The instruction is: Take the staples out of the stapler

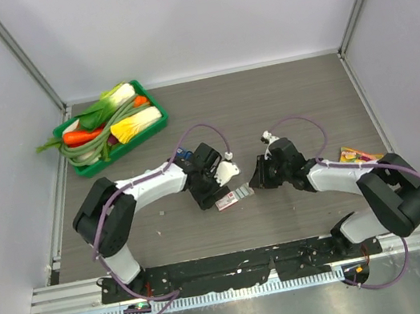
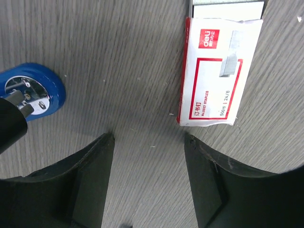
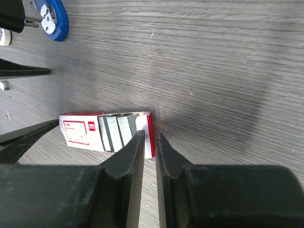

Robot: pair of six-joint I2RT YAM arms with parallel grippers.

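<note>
Hovering over the grainy wood table point(image 2: 118, 57), the left gripper point(image 2: 148, 137) gapes wide, empty; the right gripper point(image 3: 148, 137), jaws a mere slit, meets the red end of the cardboard box point(image 3: 78, 130); whether it pinches, I cannot tell; ribbed silver staples point(image 3: 116, 132) lie inside.

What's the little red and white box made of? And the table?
The box looks like thin printed cardboard, slightly glossy: folded edges, red print. The table looks like grey wood or wood-look laminate, matte, with streaky grain lines; which one, I can't tell.

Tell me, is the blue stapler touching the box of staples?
Apart. The left wrist view shows bare table between the blue stapler and the box of staples.
</note>
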